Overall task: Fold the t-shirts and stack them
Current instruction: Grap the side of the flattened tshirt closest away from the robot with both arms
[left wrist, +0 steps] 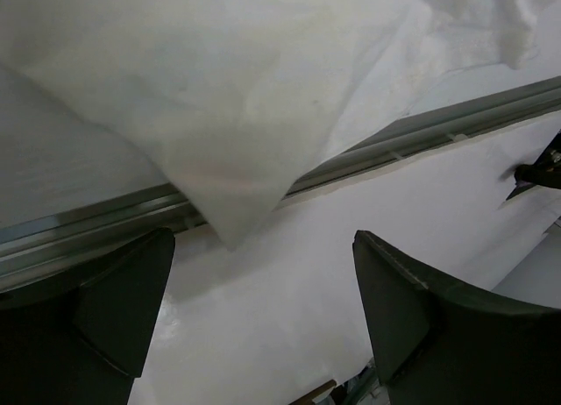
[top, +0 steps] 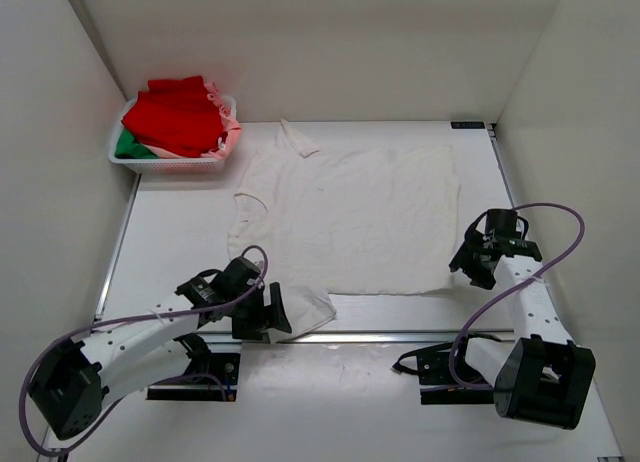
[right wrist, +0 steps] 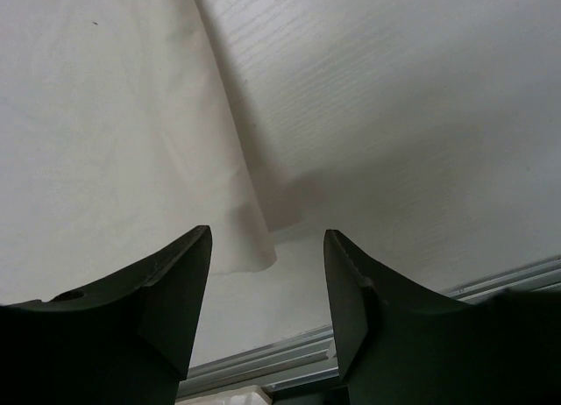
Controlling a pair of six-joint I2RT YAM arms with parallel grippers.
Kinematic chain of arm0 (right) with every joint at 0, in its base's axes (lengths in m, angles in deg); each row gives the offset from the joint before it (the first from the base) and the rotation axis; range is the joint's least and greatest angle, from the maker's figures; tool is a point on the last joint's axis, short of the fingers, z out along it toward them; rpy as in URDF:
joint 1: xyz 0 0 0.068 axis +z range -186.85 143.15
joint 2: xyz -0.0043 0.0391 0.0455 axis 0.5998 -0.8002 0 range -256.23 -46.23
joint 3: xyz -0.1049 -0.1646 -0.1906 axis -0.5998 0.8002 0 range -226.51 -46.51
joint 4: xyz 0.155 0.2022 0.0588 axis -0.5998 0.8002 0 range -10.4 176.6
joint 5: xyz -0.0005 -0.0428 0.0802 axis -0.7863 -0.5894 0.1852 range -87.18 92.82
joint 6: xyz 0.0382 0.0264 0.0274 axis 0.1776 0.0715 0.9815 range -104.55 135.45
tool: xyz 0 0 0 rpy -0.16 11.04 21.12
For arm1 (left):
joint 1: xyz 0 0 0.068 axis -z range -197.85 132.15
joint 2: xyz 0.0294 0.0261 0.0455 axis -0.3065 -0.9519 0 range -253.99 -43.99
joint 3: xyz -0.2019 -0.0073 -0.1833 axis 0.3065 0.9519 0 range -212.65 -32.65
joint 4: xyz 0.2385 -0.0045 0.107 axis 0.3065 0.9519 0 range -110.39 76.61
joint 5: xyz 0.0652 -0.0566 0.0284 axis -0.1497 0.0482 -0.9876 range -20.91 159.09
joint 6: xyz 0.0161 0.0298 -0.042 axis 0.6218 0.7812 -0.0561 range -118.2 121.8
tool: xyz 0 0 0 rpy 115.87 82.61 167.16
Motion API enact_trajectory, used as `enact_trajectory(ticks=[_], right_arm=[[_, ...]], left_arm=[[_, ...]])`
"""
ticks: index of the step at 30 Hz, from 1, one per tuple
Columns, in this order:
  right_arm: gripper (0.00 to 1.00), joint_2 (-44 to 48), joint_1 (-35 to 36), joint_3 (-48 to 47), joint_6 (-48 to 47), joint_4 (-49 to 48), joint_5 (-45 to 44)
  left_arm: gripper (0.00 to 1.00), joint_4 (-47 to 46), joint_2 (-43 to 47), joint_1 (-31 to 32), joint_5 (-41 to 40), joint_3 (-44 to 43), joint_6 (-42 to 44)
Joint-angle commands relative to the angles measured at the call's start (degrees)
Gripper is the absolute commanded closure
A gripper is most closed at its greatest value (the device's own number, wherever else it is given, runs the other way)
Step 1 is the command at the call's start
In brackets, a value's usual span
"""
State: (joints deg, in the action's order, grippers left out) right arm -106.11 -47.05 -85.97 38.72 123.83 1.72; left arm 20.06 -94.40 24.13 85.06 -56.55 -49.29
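A large wrinkled off-white t-shirt (top: pixel 350 217) lies spread flat on the table. Its near-left sleeve corner (left wrist: pixel 219 142) reaches over the table's metal rail. My left gripper (top: pixel 276 312) (left wrist: pixel 263 282) hovers just before that corner, wide open and with nothing between its fingers (left wrist: pixel 123 300). At the shirt's near-right corner (right wrist: pixel 250 243), my right gripper (top: pixel 470 266) (right wrist: pixel 267 234) stands open about halfway. The cloth lies just ahead of its fingertips, not clamped. Red (top: pixel 180 112), pink (top: pixel 228 137) and green (top: pixel 130 145) t-shirts sit piled in the basket.
The white mesh basket (top: pixel 165 165) stands at the back left corner. A metal rail (top: pixel 400 335) runs along the table's near edge. White walls enclose the left, back and right sides.
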Motion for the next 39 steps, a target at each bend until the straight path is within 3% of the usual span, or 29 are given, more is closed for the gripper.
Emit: enact_trajectory(ticks=[1, 3, 5, 6, 9, 12, 15, 21, 26, 29, 39], right_arm=[[0.49, 0.99, -0.35, 0.35, 1.78, -1.51, -1.01], [0.49, 1.25, 0.0, 0.7, 2.31, -1.69, -1.09], [0.49, 1.25, 0.18, 1.14, 2.83, -1.42, -1.53], [0.49, 1.17, 0.61, 0.88, 2.92, -1.16, -1.27], [0.49, 0.2, 0.0, 0.79, 3.19, -0.37, -0.74], [0.5, -1.99, 0.87, 0.79, 2.84, 0.25, -0.21], [0.53, -2.53, 1.41, 1.84, 3.45, -1.07, -0.74], [0.63, -2.53, 2.37, 4.57, 5.38, -3.01, 2.51], [0.59, 0.1, 0.97, 4.74, 5.12, -3.09, 2.95], [0.58, 0.38, 0.0, 4.83, 4.25, -3.18, 3.56], [0.7, -6.3, 12.82, 5.71, 9.07, -4.15, 6.63]], left_arm=[[0.06, -8.53, -3.62, 3.28, -1.1, -0.35, -4.19], [0.22, -10.65, -6.27, 4.77, -2.25, -1.58, -4.54], [0.93, -11.62, -7.51, 4.08, -3.83, -3.33, -4.2], [1.0, -10.14, -7.25, 2.86, -4.79, -5.0, -2.89], [1.0, -4.78, -5.14, -1.36, -8.58, -10.27, 1.76], [1.0, 1.9, -1.19, -13.37, -7.45, -13.53, 7.91], [1.0, 6.91, 1.01, -20.51, -8.23, -15.64, 12.84], [1.0, 6.14, 6.28, -20.44, -13.75, -14.6, 9.27], [1.0, 4.56, 12.0, -26.59, -19.47, -17.05, 9.51], [1.0, 2.1, 8.77, -30.02, -19.92, -19.86, 11.62], [1.0, -4.32, 5.86, -28.88, -19.3, -19.43, 7.85]])
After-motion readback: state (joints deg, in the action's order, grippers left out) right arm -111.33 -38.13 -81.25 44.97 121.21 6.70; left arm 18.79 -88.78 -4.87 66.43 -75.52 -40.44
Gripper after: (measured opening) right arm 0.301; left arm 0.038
